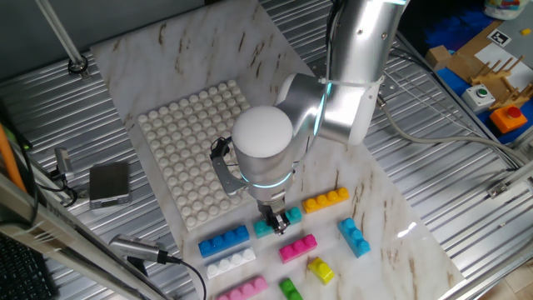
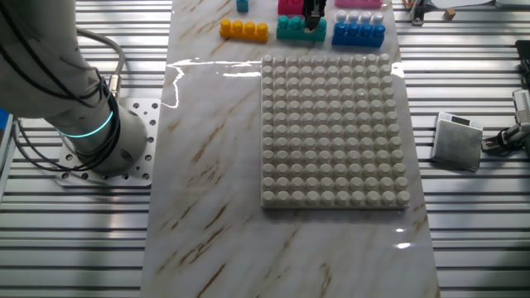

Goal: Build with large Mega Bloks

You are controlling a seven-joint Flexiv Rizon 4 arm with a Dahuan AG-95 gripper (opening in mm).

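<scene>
My gripper (image 1: pixel 280 218) is low over the table's near edge, with its fingers down at a teal brick (image 1: pixel 266 227) that lies flat on the marble. In the other fixed view the gripper (image 2: pixel 314 16) sits on the right part of the teal brick (image 2: pixel 291 30). The fingertips are in view, but their grip is unclear. Around it lie an orange bar (image 1: pixel 326 200), a blue bar (image 1: pixel 223 241), a white bar (image 1: pixel 231 262), a magenta brick (image 1: pixel 297 247), a pink bar (image 1: pixel 241 289), a yellow brick (image 1: pixel 321 270), a green brick (image 1: pixel 290 289) and a second blue brick (image 1: pixel 355 236).
The big white studded baseplate (image 1: pixel 187 137) lies behind the bricks and bears nothing; it also shows in the other fixed view (image 2: pixel 335 132). A small grey box (image 1: pixel 110 183) with cables sits on the metal slats beside it. Cardboard and coloured parts (image 1: pixel 491 67) stand far right.
</scene>
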